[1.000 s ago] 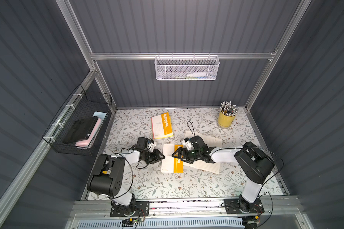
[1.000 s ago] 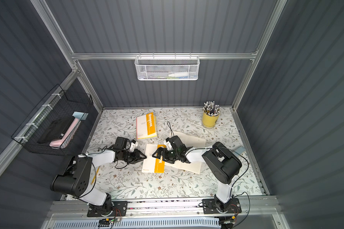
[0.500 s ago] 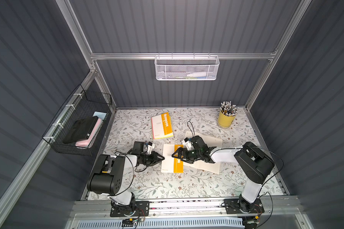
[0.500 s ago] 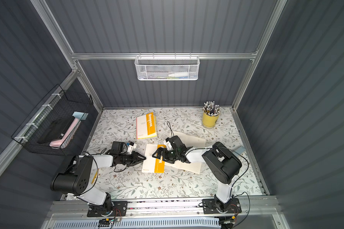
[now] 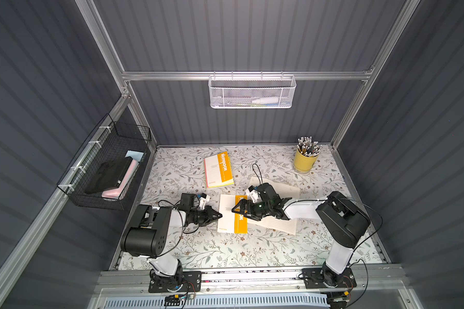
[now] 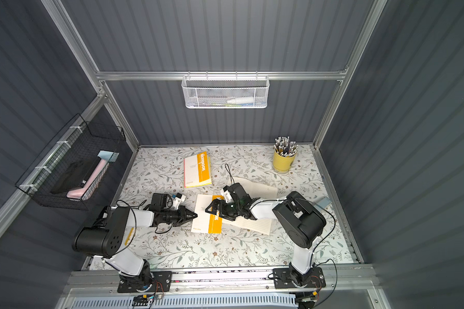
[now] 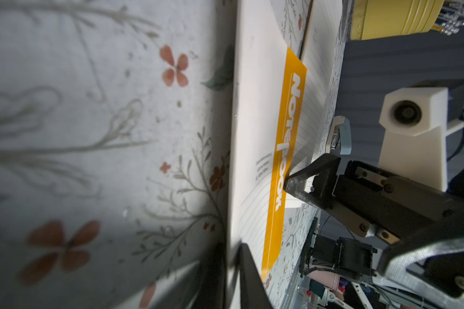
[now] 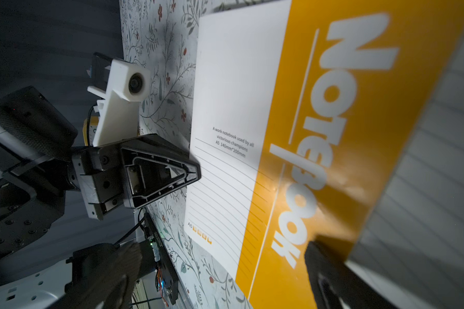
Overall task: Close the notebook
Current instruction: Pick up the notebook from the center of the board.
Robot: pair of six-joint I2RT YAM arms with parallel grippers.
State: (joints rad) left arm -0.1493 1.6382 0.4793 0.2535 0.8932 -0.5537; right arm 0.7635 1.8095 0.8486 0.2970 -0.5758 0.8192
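Notebook (image 8: 225, 107) fine print (image 8: 233, 141), right wrist only

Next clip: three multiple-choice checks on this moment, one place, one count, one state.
1. Where does the yellow cup stand?
A. far right corner of the table
B. near edge, middle
C. on a notebook

2. How many notebooks lie on the table?
A. one
B. two
C. three or more

3. How is the left gripper?
A. wide open
B. out of view
C. shut

1 A: it stands by the back wall, on the robot's right.
2 C: a closed notebook farther back, a closed one mid-table, an open one partly under it.
3 C: its fingers meet at the mid-table closed notebook's edge.
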